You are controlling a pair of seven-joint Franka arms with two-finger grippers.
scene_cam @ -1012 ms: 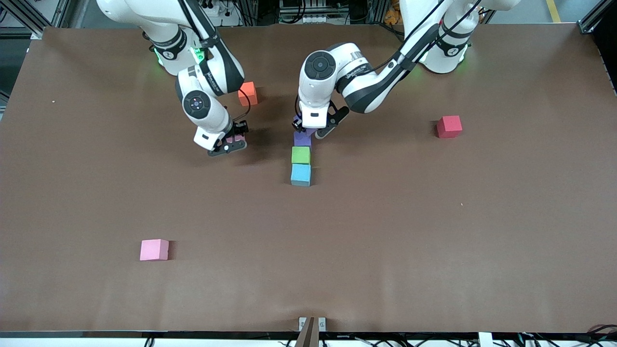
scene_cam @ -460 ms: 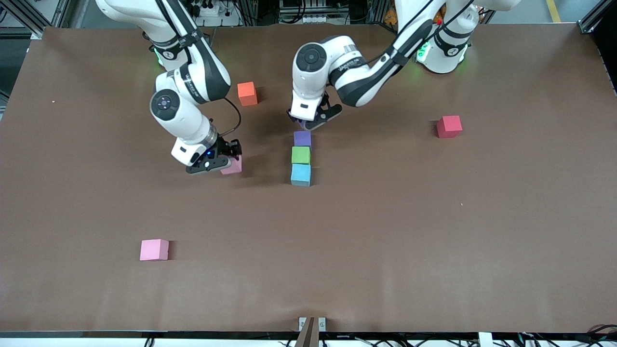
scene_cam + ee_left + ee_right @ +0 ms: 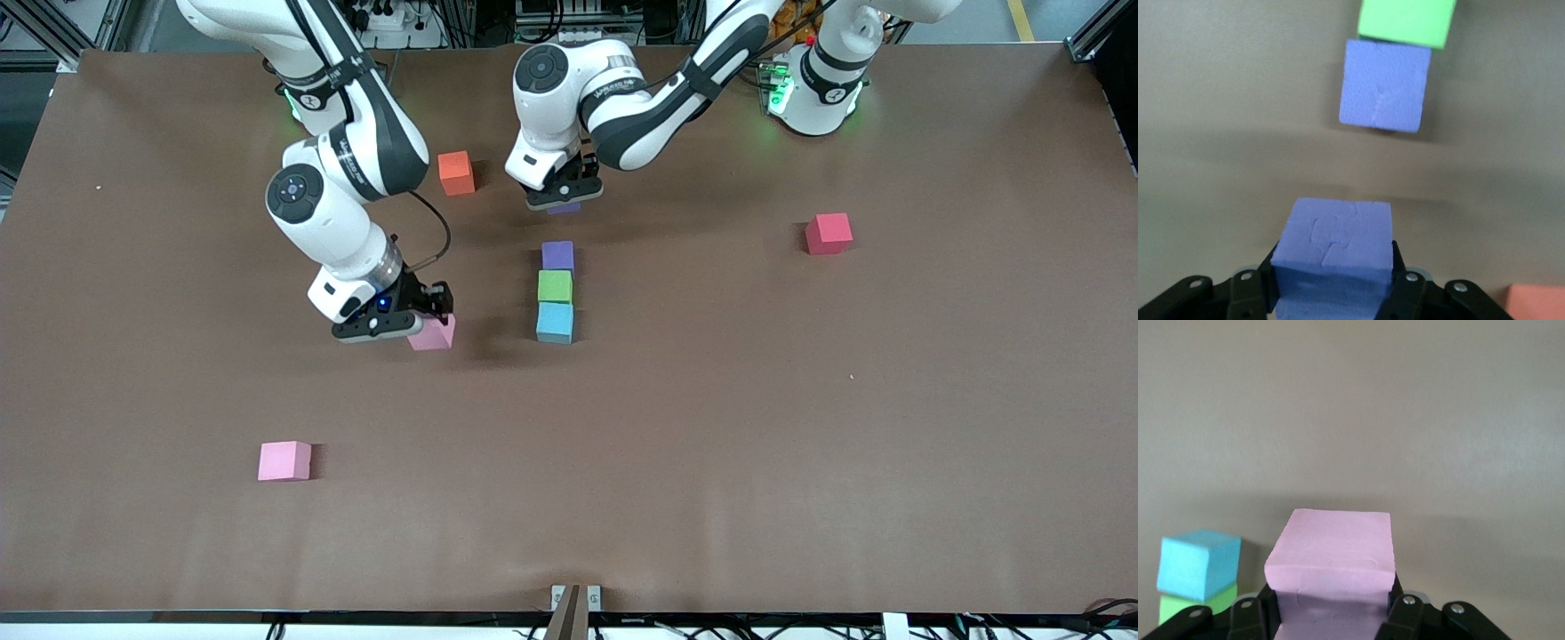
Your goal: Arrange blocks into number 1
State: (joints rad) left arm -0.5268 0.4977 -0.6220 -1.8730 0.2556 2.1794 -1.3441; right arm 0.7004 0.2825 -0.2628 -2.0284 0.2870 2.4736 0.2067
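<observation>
Presently, three blocks are lying in a touching row mid-table: purple block, green block, blue block, blue nearest the front camera. The left gripper is clamping a second purple cube in the air above bare table, near the row's purple end. The right gripper is gripping a pink block beside the row, toward the right arm's end. Another pink cube, an orange cube and a red cube are lying well apart, obstructing nothing.

I see an orange cube sitting toward the bases' edge of the brown table, and a red cube well apart toward the left arm's end.
</observation>
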